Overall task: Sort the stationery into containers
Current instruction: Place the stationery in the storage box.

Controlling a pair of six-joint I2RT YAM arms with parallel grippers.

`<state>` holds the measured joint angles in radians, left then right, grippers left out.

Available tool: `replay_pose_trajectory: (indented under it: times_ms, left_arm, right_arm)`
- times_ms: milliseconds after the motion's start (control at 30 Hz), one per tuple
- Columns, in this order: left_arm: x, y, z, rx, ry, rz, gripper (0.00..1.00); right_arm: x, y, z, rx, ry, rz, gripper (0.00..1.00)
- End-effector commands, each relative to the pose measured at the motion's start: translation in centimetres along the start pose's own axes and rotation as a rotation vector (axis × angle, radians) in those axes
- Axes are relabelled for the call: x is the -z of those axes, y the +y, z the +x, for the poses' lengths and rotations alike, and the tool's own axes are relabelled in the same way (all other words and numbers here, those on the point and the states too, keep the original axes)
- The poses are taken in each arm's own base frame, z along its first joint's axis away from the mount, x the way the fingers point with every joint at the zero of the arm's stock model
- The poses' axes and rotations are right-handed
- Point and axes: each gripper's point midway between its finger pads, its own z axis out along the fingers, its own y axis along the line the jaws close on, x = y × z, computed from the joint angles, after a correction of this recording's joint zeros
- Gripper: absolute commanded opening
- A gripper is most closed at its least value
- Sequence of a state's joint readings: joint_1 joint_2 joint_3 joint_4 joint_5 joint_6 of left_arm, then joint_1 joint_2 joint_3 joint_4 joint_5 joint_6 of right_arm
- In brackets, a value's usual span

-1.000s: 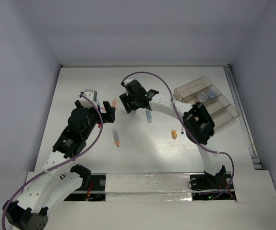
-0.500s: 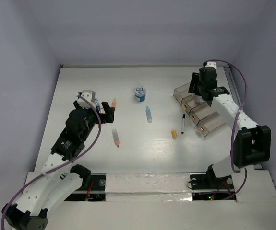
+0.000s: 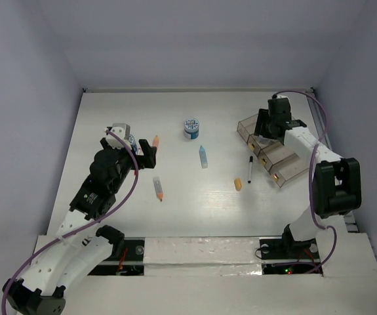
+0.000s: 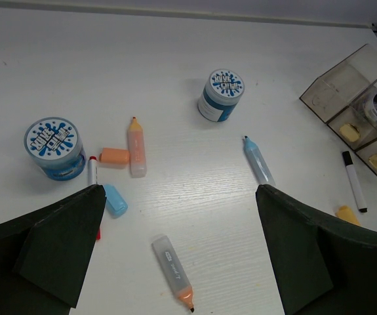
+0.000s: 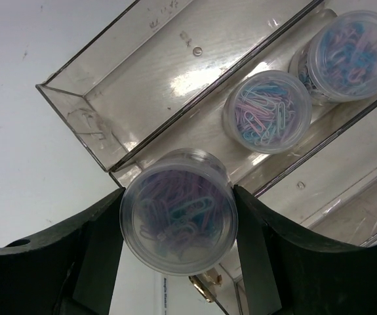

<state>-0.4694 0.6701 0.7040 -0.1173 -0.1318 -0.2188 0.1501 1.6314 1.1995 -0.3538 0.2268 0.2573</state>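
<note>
Stationery is found in two places: loose pieces lie on the white table (image 4: 175, 39), and a clear round jar (image 5: 178, 197) of coloured paper clips is clamped at its sides by the right tool (image 5: 179, 230). It hangs over a corner of the smoky divided tray (image 5: 142, 59), at the upper right of the overhead view. A pink-and-blue clip jar (image 5: 267, 111) and a blue clip jar (image 5: 349, 56) are seated in the tray's second compartment. The left tool (image 4: 179, 197) is spread wide with nothing held. Below it are seen a blue-lidded jar (image 4: 54, 146) at the left, a second blue-lidded jar (image 4: 221, 94) at upper centre, an orange marker (image 4: 136, 146), a light-blue marker (image 4: 258, 161), and, at the right edge, a thin black pen (image 4: 354, 180) and an orange stub (image 4: 347, 212). The held jar is judged light, stiff and smooth-walled, so a slip is likely unless it is gripped across its widest part. The markers are judged apt to roll and best taken mid-barrel.
</note>
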Motion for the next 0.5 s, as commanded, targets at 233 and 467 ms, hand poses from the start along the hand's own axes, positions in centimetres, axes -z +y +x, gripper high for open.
replay_pose_trajectory:
  times_ms: [233,467]
  left_arm:
    - [0.3,-0.7,-2.5,0.018,-0.066,0.023,0.99]
    - [0.1,-0.6,-2.4,0.019,-0.061,0.018,0.99]
  right_arm:
    - [-0.8,-0.3,-1.4,-0.042,-0.043,0.004,0.73]
    - [0.7,0.1,-2.9,-0.051,-0.079,-0.023,1.0]
